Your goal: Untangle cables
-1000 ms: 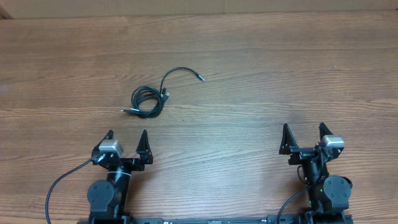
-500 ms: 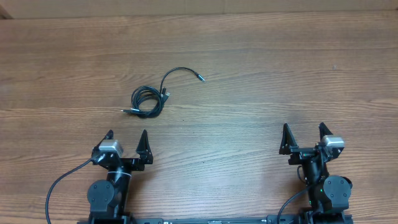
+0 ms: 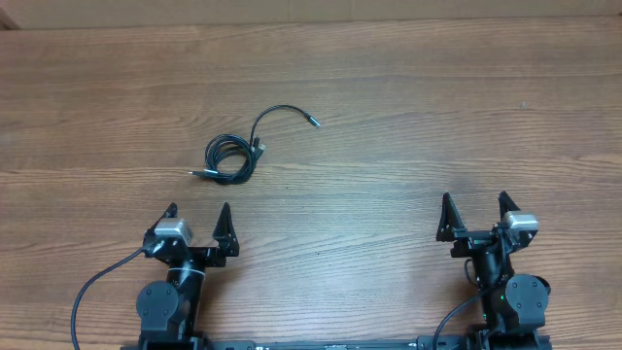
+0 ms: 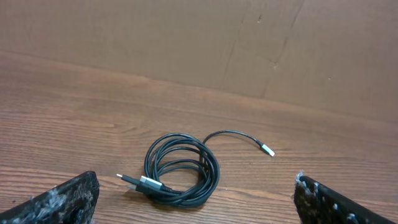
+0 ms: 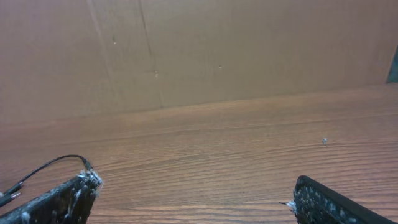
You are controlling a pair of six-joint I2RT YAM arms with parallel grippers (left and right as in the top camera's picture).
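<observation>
The cables (image 3: 231,157) are thin black cords lying in a small coil on the wooden table, left of centre, with one loose end arcing up to a silvery plug (image 3: 313,122). In the left wrist view the coil (image 4: 182,168) lies just ahead of my jaws, with a silvery-tipped plug (image 4: 138,182) at its near left. My left gripper (image 3: 199,218) is open and empty, a short way in front of the coil. My right gripper (image 3: 476,207) is open and empty at the front right, far from the cables. A bit of cable end (image 5: 50,163) shows at the left in the right wrist view.
A brown cardboard wall (image 4: 199,43) stands along the table's far edge. The thicker black wires of the arms (image 3: 97,287) hang at the front edge by the arm bases.
</observation>
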